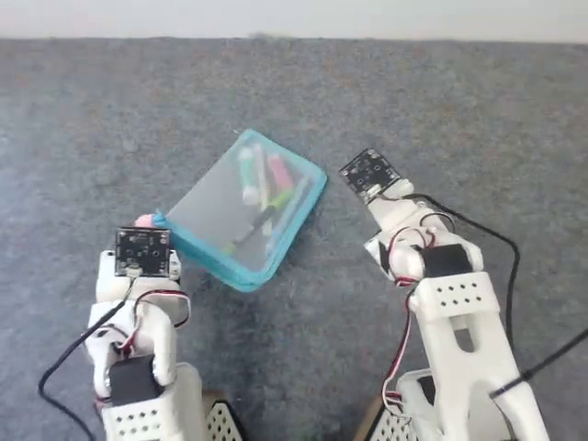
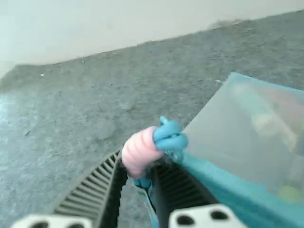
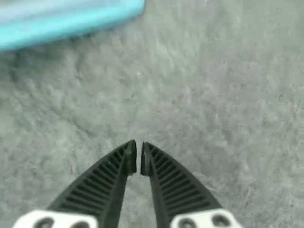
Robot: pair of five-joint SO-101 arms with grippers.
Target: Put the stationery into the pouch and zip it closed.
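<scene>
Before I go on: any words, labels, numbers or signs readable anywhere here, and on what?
No readable text in these views.
On the pouch: clear front, teal edging, no print.
On the pens inside it: any marks are too blurred to read.
On the zip pull held in the left gripper: plain pink and blue, no lettering.

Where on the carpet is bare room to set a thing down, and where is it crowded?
Free: the carpet strip between the pouch and the far edge, and the patch right of the right claw. Crowded: the pouch's near-left corner, gripped by the left claw.
</scene>
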